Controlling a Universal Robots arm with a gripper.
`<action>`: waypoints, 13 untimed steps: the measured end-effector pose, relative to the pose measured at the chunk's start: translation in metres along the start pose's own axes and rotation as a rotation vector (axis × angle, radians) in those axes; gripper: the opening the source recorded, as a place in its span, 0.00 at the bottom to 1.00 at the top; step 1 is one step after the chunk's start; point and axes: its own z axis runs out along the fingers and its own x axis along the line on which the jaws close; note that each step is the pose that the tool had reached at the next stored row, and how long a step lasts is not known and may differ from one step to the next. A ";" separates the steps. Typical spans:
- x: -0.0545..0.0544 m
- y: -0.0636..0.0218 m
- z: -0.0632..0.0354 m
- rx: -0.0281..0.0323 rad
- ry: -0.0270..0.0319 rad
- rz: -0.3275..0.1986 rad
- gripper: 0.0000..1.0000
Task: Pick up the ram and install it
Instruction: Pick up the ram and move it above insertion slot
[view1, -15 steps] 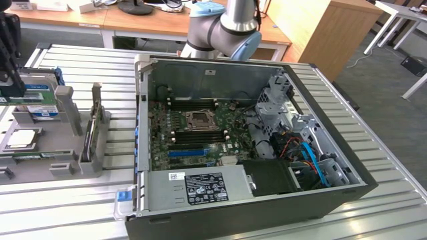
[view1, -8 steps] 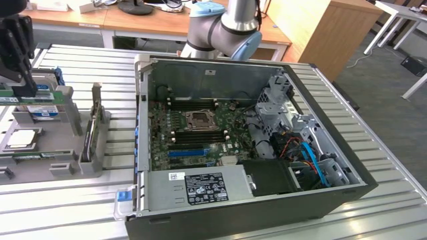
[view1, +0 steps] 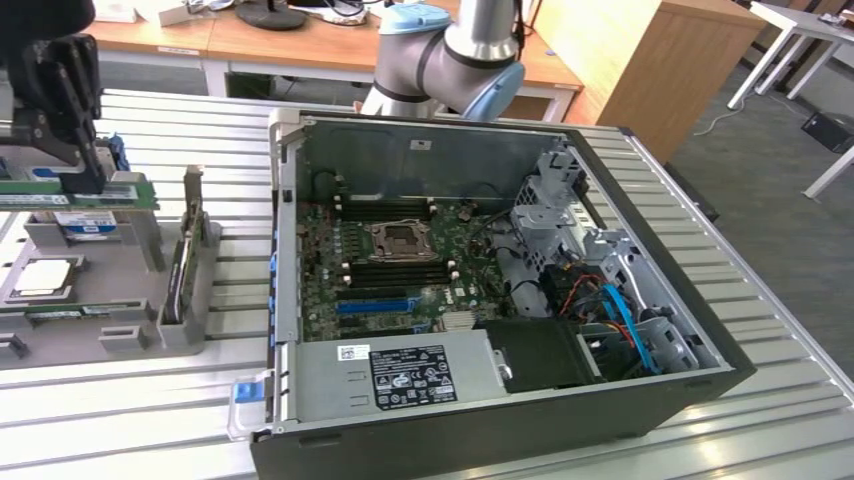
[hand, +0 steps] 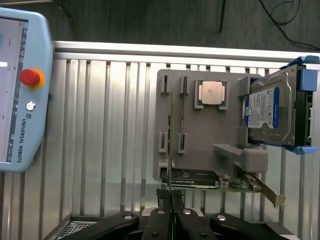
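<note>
The pincer (hand: 171, 214) is clamped mid-length on the ram (view1: 127, 188), a light, stiff, probably brittle board best pinched by its edges.

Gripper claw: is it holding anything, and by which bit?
Yes, the gripper pinches the ram by its top edge, near the middle.

Bare table (hand: 110, 125) beside hand (hand: 171, 199) clamped on ram (hand: 170, 130); hemmed opposite by graphics card (hand: 197, 178) and hard drive (hand: 267, 112). Open over memory slots (view1: 400, 264) inside case (view1: 427, 155); crowded by drive cage (view1: 545, 200) on the exterior view's right.
</note>
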 end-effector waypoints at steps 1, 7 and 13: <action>0.000 -0.0026 0.0000 0.0001 -0.0001 0.000 0.12; 0.000 -0.0195 -0.0005 0.0000 -0.0002 0.000 0.12; 0.001 -0.0372 -0.0010 0.0000 -0.0001 0.000 0.12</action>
